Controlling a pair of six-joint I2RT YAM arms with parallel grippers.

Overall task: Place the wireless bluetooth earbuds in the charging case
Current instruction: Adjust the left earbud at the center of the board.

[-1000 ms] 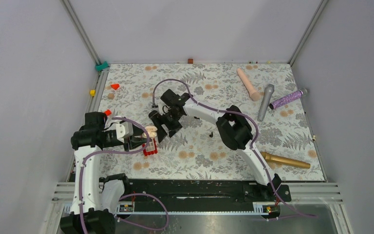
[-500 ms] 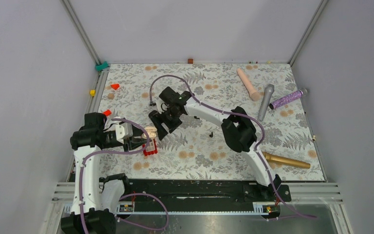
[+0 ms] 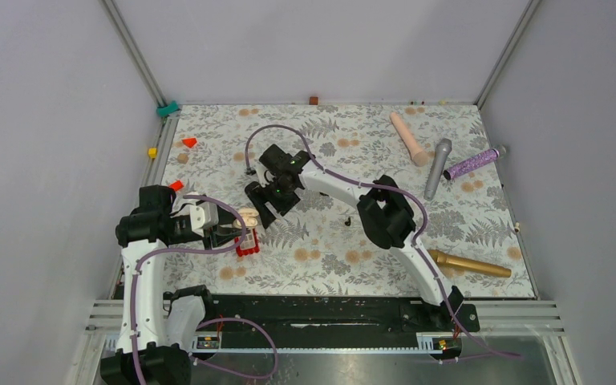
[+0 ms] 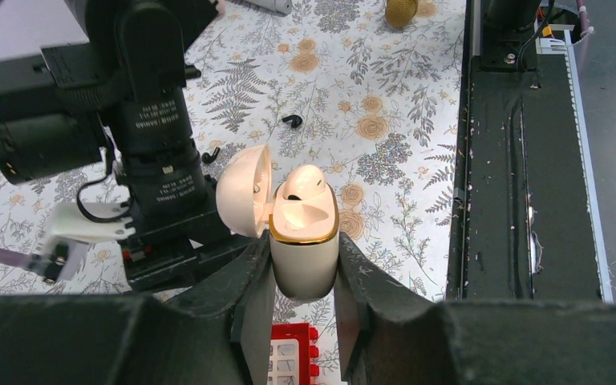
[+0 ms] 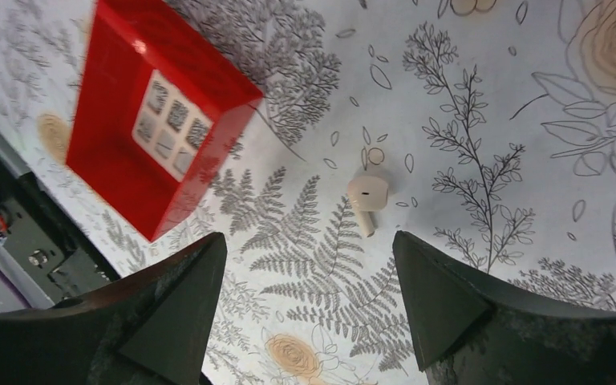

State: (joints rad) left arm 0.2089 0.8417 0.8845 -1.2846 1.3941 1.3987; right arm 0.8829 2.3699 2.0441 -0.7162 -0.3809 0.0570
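My left gripper (image 4: 303, 249) is shut on the cream charging case (image 4: 305, 241), held upright with its lid (image 4: 245, 191) swung open to the left. One cream earbud (image 4: 301, 183) sits in a slot of the case, and the slot beside it is bare. A second cream earbud (image 5: 366, 196) with a short stem lies on the floral mat. My right gripper (image 5: 309, 241) hangs open just above the mat with that earbud a little beyond its fingertips. From above, the right gripper (image 3: 261, 210) is next to the case (image 3: 248, 215).
A red block (image 5: 156, 120) lies on the mat left of the earbud and under the left gripper (image 3: 246, 245). Two tiny black hooked pieces (image 4: 292, 120) (image 4: 211, 154) lie further out. A peach (image 3: 407, 136), a grey (image 3: 437, 167), a purple (image 3: 473, 164) and a gold microphone (image 3: 469, 263) lie at the right.
The right arm's wrist has shifted slightly forward, its gripper staying open. The left arm and the case have not moved.
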